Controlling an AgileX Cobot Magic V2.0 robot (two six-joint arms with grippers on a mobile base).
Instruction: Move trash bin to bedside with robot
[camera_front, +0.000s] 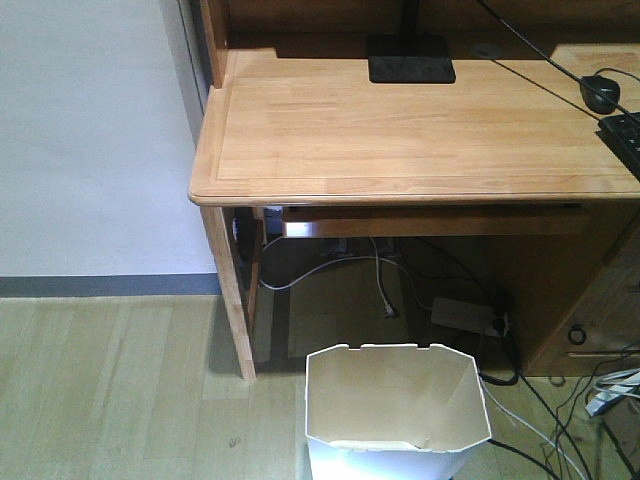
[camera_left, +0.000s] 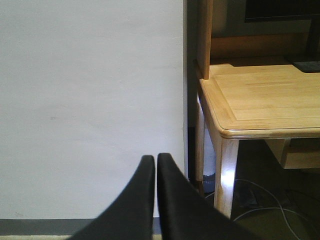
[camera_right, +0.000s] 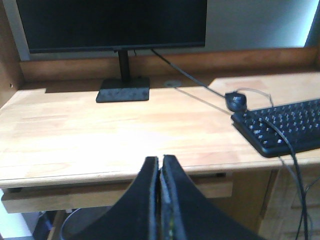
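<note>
at the far left a plain white wall (camera_front: 90, 130) runs down to a grey skirting strip and the pale wood floor (camera_front: 120, 390). no bed shows in any view, so the bedside has to lie somewhere off camera.

the left jaws are together and hold nothing: the 2 black fingers (camera_left: 142, 200) meet with only a hairline between them. they point at the wall and at the corner of the wooden surface (camera_front: 400, 130), held at about its level, probably so that the arm is clear of things lower down.

next comes the trash bin (camera_front: 390, 395). it stands upright on the floor, mouth open to the ceiling, just in front of the surface's left leg (camera_front: 232, 300) and at the bottom edge of the front view, so it is close to the robot's base. it looks empty, though the cut-off frame hides its floor. nothing touches it, so the task seems hardly begun.

behind it, cables (camera_front: 380, 280) and a power strip (camera_front: 462, 315) lie under the surface, close by the bin.

the right jaws are likewise pressed together and empty, fingers (camera_right: 147, 200) aimed across the top at the monitor (camera_right: 112, 22). further right are the mouse (camera_right: 236, 101) and keyboard (camera_right: 285, 125).
</note>
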